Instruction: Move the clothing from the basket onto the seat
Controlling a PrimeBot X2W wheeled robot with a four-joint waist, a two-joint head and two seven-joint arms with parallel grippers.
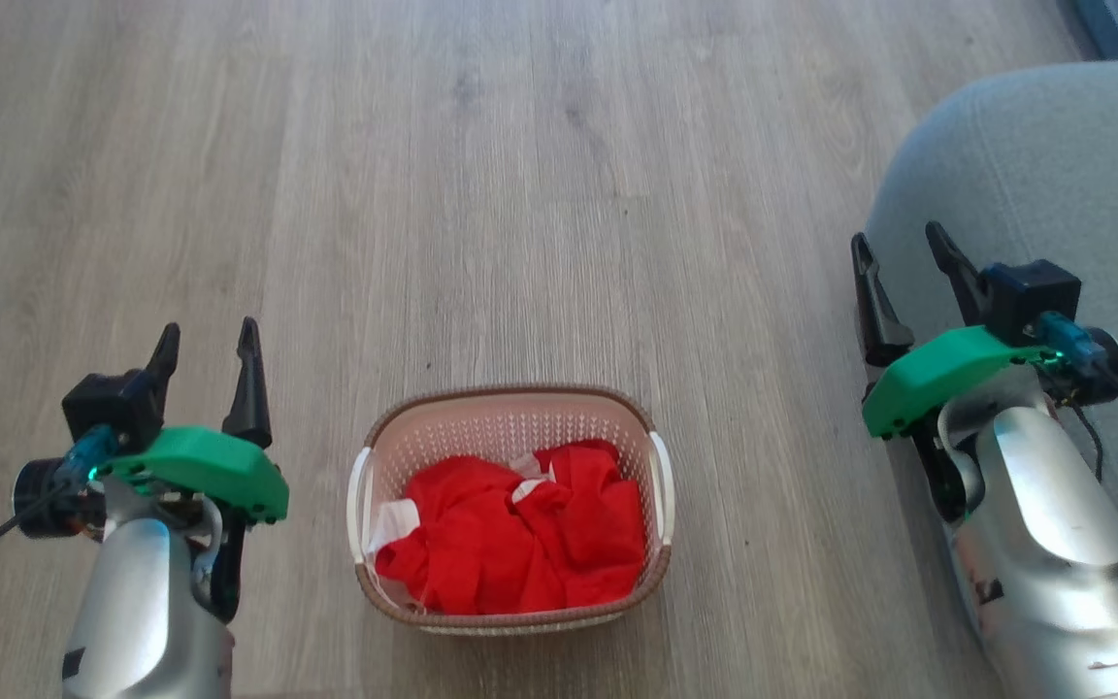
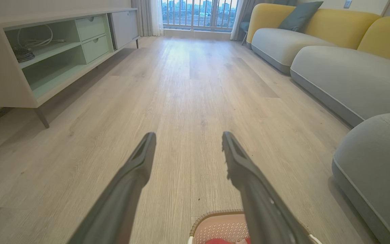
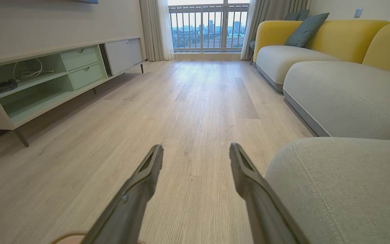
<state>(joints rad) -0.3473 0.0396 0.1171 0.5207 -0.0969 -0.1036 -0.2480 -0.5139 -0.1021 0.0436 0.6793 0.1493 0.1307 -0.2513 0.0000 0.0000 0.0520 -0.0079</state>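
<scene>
The cream basket [image 1: 658, 485] with a brown rim stands on the wood floor, low in the middle of the head view, and its rim [image 2: 215, 214] peeks into the left wrist view. Crumpled red clothing [image 1: 520, 534] with bits of white fills it. My left gripper [image 1: 208, 335] hovers open to the basket's left, nothing between its fingers [image 2: 141, 159]. At the right, my right gripper [image 1: 899, 238] is open and empty, at the rounded corner of the grey seat [image 1: 1035, 165]. That cushion [image 3: 344, 189] sits just right of the right fingers [image 3: 245, 173].
More grey couch cushions [image 3: 347, 95] with yellow backs [image 3: 333, 37] line the right side. A low pale cabinet [image 2: 46, 57] with open shelves and drawers runs along the left wall. Bare wood floor [image 1: 540, 194] stretches ahead toward a balcony window [image 3: 208, 30].
</scene>
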